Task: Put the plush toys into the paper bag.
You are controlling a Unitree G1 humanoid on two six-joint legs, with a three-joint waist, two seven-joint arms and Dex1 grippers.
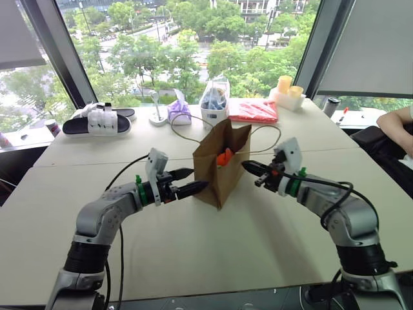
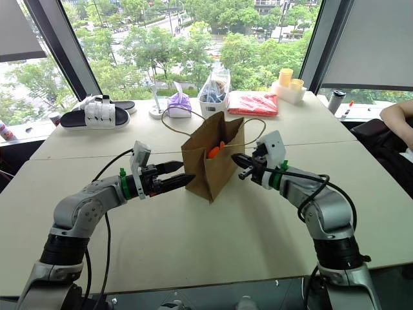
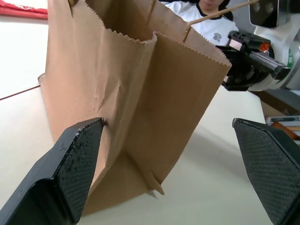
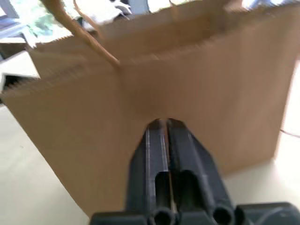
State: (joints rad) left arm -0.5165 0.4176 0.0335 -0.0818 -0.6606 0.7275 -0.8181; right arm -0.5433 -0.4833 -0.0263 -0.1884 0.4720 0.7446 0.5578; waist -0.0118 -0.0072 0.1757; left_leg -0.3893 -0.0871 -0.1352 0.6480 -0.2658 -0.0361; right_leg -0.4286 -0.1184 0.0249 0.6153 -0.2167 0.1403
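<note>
Standing paper bag [image 1: 218, 169] holds orange toy [image 1: 224, 157], apparently.

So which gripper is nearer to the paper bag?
Left. The left gripper, open, has one finger against the paper bag at its side. The right gripper, shut, points at the bag's other side, apart from it.

No legible text — none anywhere.

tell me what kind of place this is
Probably an office or lab room several floors up: large windows look down on treetops and a street, pale work tables are pushed together, and a seated person's arm shows.
</note>
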